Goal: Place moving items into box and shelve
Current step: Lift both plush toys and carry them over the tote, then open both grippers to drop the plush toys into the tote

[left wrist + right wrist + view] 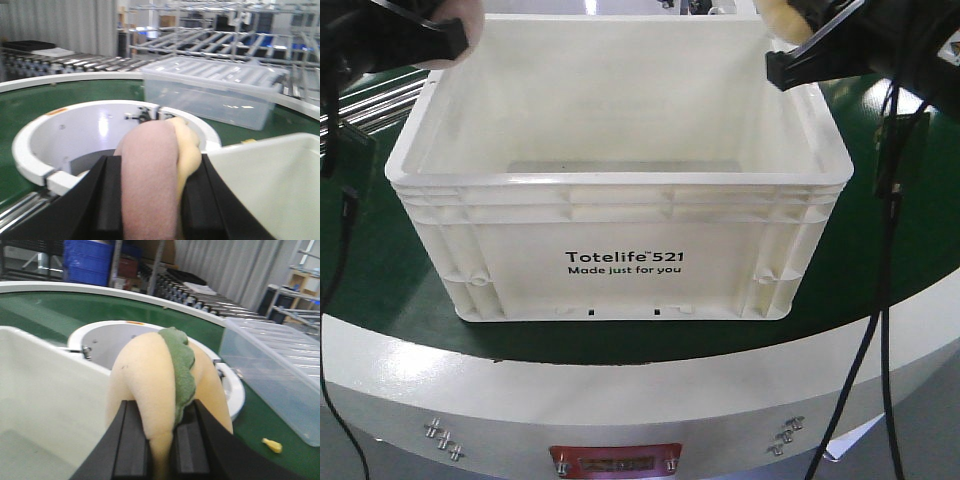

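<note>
The box (620, 250) stands on the green desk (380, 290) with its printed side toward the front camera, and nothing shows inside it. The left tool (445, 42) is up at the box's far left corner, clenched on the pink toy (150, 165). In the left wrist view the toy is squeezed tall between the black fingers (107, 195), and the box's wall lies off to one side, not underneath. The right tool (785, 68) is at the box's far right corner, grasping the yellow toy (145, 375). This toy bulges out of a tight pinch with its green leaf (182, 365) on top, and it too seems to be beside the box's wall rather than over the opening.

Both toys look in hand and neither is in the box, so the step now is the drop.
- **Move inward:** Carry each tool in from its corner until the toy hangs over the open middle of the box.
- **Lower, then release:** Sink the toy below the ribbed rim before letting go. A release at the corner could catch the rim and send the toy rolling onto the desk.
- **Open wide:** The toys are soft and pressed hard, so they will probably spring back and may cling to a finger. Open fully and wait a moment before lifting.
- **Keep the arms apart:** Each arm should stay in its own half of the box, or they should go one at a time.

The clear lidded bin (215, 90) beyond the box is not the target.
</note>
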Controlling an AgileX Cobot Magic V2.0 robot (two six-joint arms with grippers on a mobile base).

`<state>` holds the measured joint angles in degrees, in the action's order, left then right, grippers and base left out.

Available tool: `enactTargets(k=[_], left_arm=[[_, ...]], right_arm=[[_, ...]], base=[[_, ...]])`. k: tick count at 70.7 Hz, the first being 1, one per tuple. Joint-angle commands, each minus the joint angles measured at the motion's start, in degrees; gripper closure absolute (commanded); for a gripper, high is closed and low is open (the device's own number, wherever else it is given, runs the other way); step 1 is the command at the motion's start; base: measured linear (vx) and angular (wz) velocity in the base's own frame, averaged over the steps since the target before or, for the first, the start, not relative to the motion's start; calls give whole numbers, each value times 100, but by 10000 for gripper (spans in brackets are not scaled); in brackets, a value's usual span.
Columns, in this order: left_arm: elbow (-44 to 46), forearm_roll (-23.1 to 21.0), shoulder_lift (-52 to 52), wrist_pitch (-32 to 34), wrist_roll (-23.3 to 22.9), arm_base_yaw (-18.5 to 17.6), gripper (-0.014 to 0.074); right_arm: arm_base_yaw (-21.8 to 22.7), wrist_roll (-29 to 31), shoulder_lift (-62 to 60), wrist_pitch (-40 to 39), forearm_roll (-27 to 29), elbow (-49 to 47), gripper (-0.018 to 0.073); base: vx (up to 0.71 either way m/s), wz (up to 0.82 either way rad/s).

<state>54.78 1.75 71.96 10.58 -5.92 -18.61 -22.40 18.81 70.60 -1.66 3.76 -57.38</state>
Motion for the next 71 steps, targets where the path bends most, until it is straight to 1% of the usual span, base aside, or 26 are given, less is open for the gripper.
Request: enactTargets(k=[1,11,17,24,29,34,40,41,44,51,54,58,62,71], left_arm=[[232,9,-83,531,-36,-202,623],[232,112,88,553,-30,-403,622],[232,112,182,642,-26,-416,615],[232,112,272,776,72,-411,574],[232,112,346,832,201,-416,513],[232,112,393,837,258,-416,439],[232,112,440,860,258,-437,326],[232,112,449,873,258,-445,309],[232,112,459,886,258,-459,248],[232,95,465,980,258,-464,148],[232,90,465,1037,258,-464,115],[232,90,465,1084,252,-464,80],[232,90,465,1090,252,-464,64],[232,90,465,1079,252,-464,60]], right_arm=[[-147,39,-65,-586,-29,-170,571],[-254,-5,18,-642,-29,-170,570],[-254,-87,26,-647,-9,-170,565],[-254,-87,26,-635,-10,-170,538],[-254,-87,26,-628,-10,-170,484],[-254,-101,26,-628,-4,-170,408],[-254,-136,26,-628,-4,-170,267],[-254,-143,26,-628,-4,-170,267],[-254,-227,26,-628,-4,-170,179],[-254,-383,26,-650,-4,-170,32],[-254,-392,26,-650,-4,-170,-12],[-254,-392,26,-650,-4,-170,-56],[-254,-386,26,-650,-4,-170,-79],[-254,-386,26,-650,-4,-170,-74]], base=[[0,0],[0,0],[0,0],[0,0],[0,0],[0,0],[0,0],[0,0],[0,0],[0,0],[0,0],[0,0],[0,0],[0,0]])
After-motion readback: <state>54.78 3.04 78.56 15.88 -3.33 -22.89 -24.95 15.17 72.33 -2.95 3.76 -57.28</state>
